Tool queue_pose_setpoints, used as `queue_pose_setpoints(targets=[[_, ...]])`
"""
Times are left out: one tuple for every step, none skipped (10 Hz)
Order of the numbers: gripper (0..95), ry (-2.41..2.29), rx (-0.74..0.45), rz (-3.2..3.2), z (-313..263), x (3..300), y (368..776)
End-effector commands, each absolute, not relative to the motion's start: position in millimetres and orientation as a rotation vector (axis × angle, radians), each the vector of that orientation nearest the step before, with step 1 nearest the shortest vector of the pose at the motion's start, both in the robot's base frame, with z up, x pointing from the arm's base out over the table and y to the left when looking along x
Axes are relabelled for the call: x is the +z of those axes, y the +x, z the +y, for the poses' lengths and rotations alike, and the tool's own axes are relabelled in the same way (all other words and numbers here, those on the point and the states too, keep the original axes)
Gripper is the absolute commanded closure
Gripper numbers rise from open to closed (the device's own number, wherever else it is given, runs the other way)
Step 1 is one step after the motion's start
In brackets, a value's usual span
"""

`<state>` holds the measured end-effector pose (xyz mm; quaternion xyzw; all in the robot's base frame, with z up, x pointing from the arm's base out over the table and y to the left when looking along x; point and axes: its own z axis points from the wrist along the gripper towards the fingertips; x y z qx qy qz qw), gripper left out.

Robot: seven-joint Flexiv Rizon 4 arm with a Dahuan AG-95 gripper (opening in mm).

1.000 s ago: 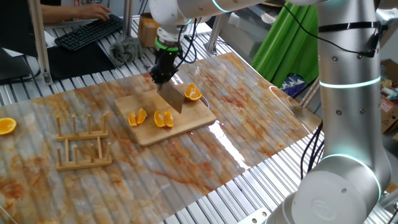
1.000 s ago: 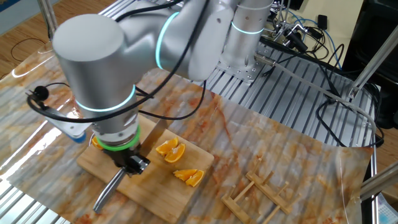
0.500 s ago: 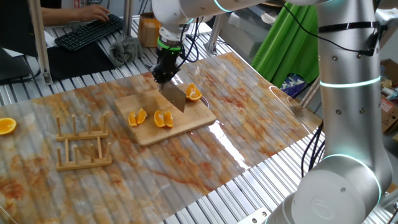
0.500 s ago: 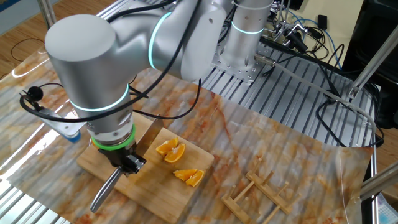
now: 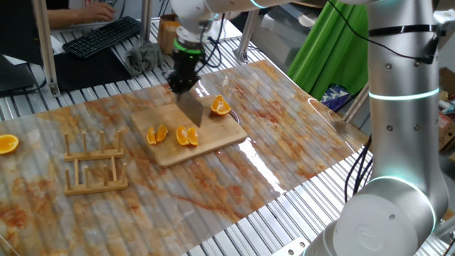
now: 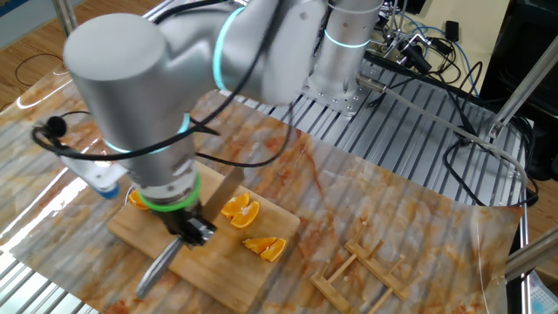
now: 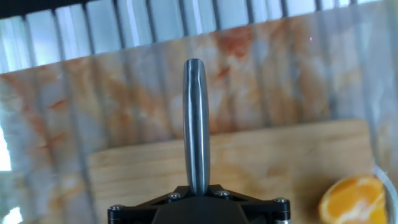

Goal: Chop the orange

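The orange lies cut in thin wedges on the wooden board [image 5: 213, 139]: one pair [image 5: 157, 134] and a second pair [image 5: 187, 135], also seen in the other fixed view [image 6: 239, 209] [image 6: 265, 248]. My gripper [image 5: 179, 82] is shut on a knife and holds its broad blade [image 5: 190, 110] edge down over the board's far side, just behind the wedges. In the other fixed view the gripper [image 6: 190, 228] grips the steel handle [image 6: 161, 266]. The hand view shows the handle [image 7: 196, 124] sticking out from the gripper [image 7: 198, 188] over the board [image 7: 267, 162].
A dome-shaped orange half [image 5: 221, 107] sits on the board's far right corner, also in the hand view [image 7: 351, 198]. Another half [image 5: 8, 144] lies at the table's far left. A wooden rack [image 5: 94, 165] stands left of the board. A keyboard [image 5: 99, 35] lies beyond the table.
The gripper and knife have shifted a little to the left over the board's far side. The wedges and halves have not moved.
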<state>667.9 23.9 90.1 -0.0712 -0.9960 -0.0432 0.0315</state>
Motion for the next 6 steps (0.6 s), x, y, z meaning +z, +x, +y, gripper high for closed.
queue_pose_setpoints(targets=[[95.0, -0.322, -0.125, -3.043, 57.1, 103.1, 655.2], [95.0, -0.360, -0.122, -3.037, 71.6, 105.5, 651.2], [95.0, -0.379, -0.120, -3.034, 80.1, 106.6, 648.6], [95.0, -0.411, -0.120, -3.029, 93.3, 107.7, 644.3], [95.0, -0.425, -0.119, -3.027, 101.7, 108.1, 641.4], [95.0, -0.442, -0.117, -3.026, 109.4, 108.0, 638.9]])
